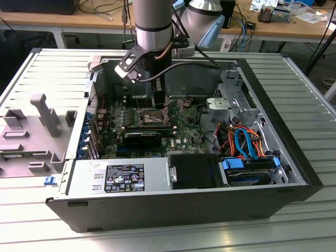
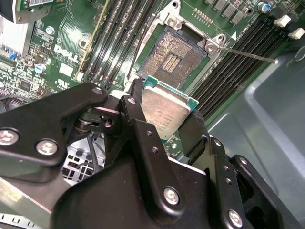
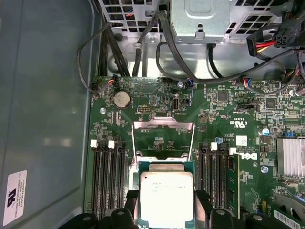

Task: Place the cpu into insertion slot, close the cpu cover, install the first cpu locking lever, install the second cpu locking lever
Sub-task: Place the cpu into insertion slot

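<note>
The gripper (image 2: 164,119) was clamped on two opposite edges of the cpu (image 2: 167,107), held close by the bare insertion slot (image 2: 174,57), not seated; light, stiff, probably fragile underneath, it seemed best gripped by its edges.

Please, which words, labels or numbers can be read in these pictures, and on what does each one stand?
On the power supply label: too small to read.
On the white sticker on the case wall: blurred.
On the motherboard: tiny lettering, not quoted.
On the cpu, held in the gripper: faint marks, unreadable.
</note>
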Tool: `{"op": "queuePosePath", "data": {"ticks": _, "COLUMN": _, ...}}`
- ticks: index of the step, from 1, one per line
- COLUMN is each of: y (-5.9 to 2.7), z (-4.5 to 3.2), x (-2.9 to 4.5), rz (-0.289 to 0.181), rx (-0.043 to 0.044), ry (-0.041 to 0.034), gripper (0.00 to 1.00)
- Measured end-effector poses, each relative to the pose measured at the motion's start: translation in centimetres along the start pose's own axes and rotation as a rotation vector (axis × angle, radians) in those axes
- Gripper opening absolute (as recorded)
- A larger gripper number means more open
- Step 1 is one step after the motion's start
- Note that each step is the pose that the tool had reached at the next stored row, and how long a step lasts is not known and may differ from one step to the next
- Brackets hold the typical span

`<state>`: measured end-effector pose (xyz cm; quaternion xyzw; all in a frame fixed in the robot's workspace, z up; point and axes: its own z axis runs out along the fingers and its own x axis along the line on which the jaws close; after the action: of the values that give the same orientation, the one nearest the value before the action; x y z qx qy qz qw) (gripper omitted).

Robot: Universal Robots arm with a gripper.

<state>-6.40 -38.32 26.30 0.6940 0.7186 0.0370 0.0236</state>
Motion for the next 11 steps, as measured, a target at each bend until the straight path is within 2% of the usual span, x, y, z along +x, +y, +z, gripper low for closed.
{"op": "queuePosePath", "data": {"ticks": 11, "y": -0.26, "z": 0.29, "x": 0.0, "rz": 0.0, "rx": 0.0, "ry": 0.0, "gripper": 0.55}}
